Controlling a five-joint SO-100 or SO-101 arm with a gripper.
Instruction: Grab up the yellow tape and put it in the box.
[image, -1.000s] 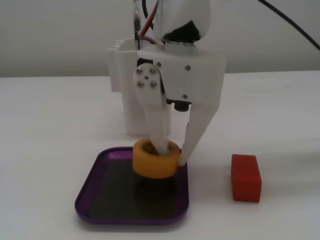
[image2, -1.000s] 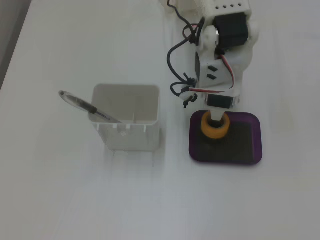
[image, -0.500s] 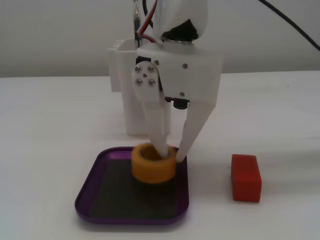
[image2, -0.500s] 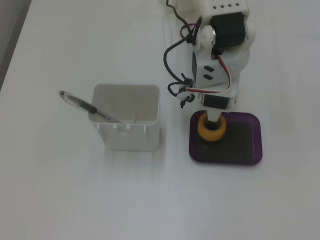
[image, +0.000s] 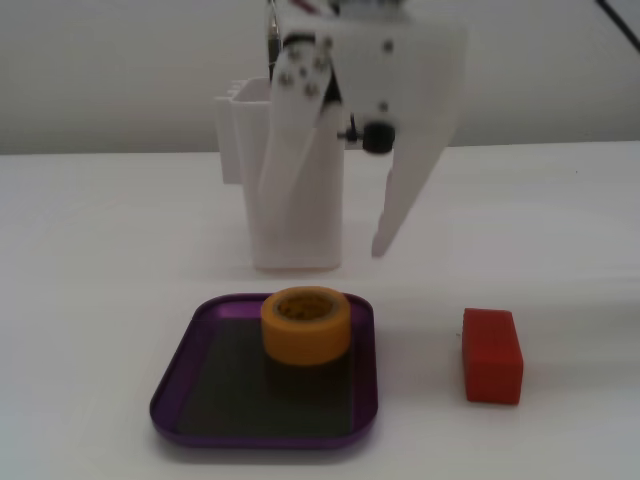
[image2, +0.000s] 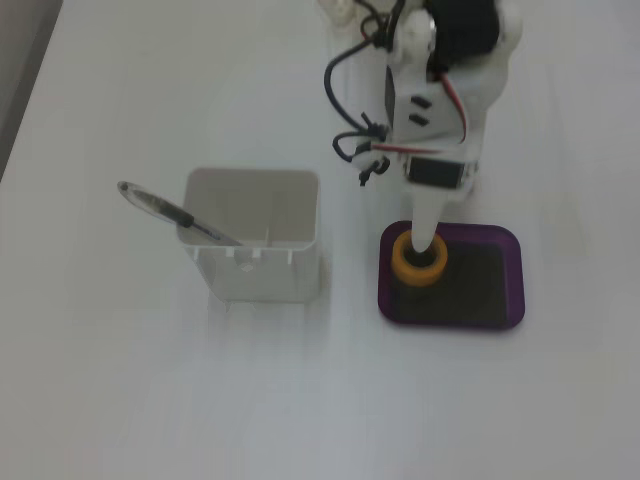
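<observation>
Nearest the camera in a fixed view we find the box (image: 200, 345), a shallow purple tray with a low rim and dark floor. Inside it, toward its far edge, sits the yellow tape (image: 306, 325), lying flat with its hollow core facing up. We judge the roll to be light and stiff, with a smooth and somewhat slippery outer wrap. It should not crush under a moderate pinch. Our best hold would be across the ring wall, one finger in the core and one outside, or else across the full outer width.

To the right in this view, apart from the tray, lies a red block (image: 492, 355). We see it as no obstacle.

Farther back, above the tray, hangs the gripper (image: 325, 235), its white fingers partly open and holding nothing. Behind it stands a tall white container (image: 255, 130), close enough that we would watch the left finger near it. In another fixed view a pen (image2: 170, 211) leans inside that container, and the arm partly covers the tape.
</observation>
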